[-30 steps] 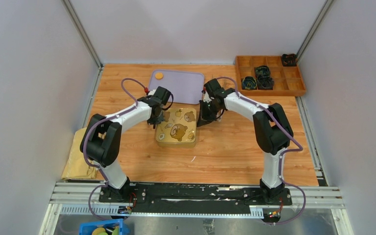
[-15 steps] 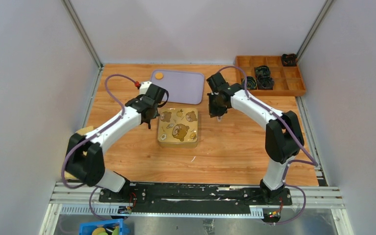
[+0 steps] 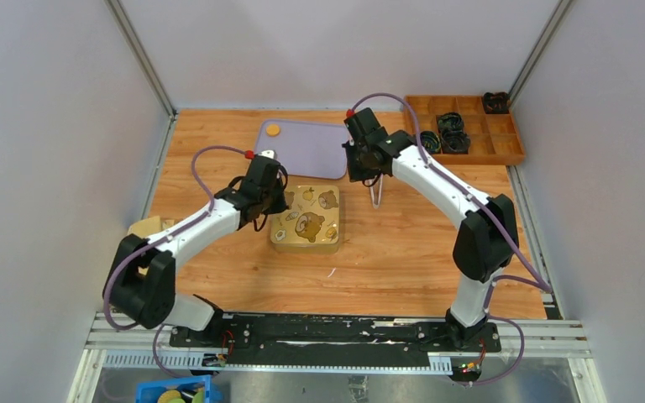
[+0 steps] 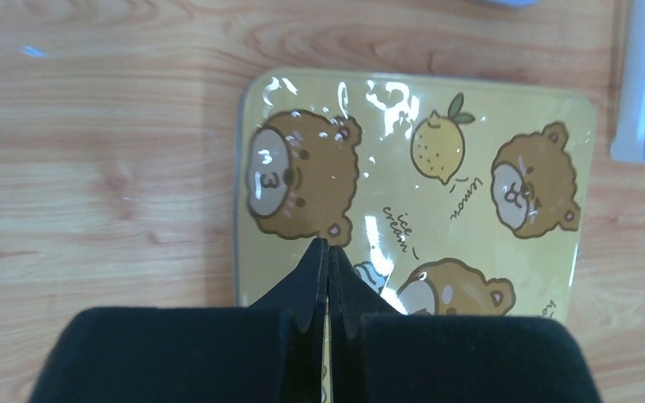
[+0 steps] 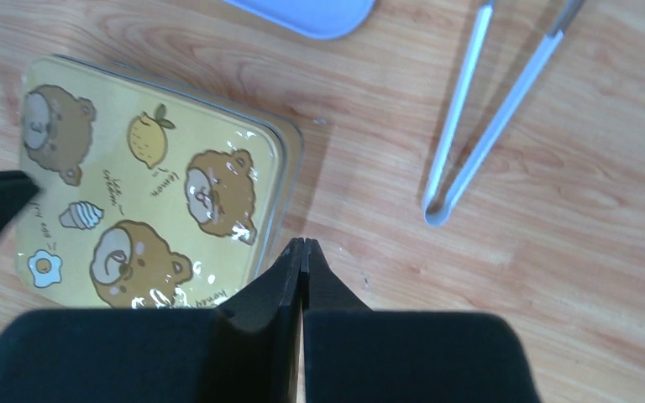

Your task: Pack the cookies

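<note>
Cookie (image 3: 274,129) on tray (image 3: 311,149); tin (image 4: 411,197) reads "lemon".

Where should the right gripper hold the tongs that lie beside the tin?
Probably mid-length, from straight above. The tongs lie flat on the table, their two arms spreading from a joined end; a grip across both arms there could squeeze them shut.
</note>
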`<action>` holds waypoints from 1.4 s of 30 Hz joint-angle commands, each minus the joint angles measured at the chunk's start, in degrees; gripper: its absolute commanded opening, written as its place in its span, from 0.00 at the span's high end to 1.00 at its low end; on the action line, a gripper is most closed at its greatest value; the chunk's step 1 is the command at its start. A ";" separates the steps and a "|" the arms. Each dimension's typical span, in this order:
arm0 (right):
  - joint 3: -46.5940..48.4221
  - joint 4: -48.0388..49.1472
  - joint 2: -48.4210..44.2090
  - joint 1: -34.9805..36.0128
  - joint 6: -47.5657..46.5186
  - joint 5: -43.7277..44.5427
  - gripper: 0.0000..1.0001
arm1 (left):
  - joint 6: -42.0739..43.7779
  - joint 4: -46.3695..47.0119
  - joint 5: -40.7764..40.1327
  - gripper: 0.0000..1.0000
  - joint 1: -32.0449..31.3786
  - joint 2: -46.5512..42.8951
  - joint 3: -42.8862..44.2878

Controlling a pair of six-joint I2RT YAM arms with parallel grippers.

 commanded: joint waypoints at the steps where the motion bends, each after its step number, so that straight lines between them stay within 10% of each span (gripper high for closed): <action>1: 4.77 -2.79 4.43 1.30 -3.30 -1.31 1.00 | -1.03 5.87 8.32 1.00 -0.12 5.31 -2.24; 42: -4.70 -0.45 6.40 11.20 -1.11 -4.06 1.00 | 0.19 3.87 9.08 1.00 -0.16 10.06 -1.38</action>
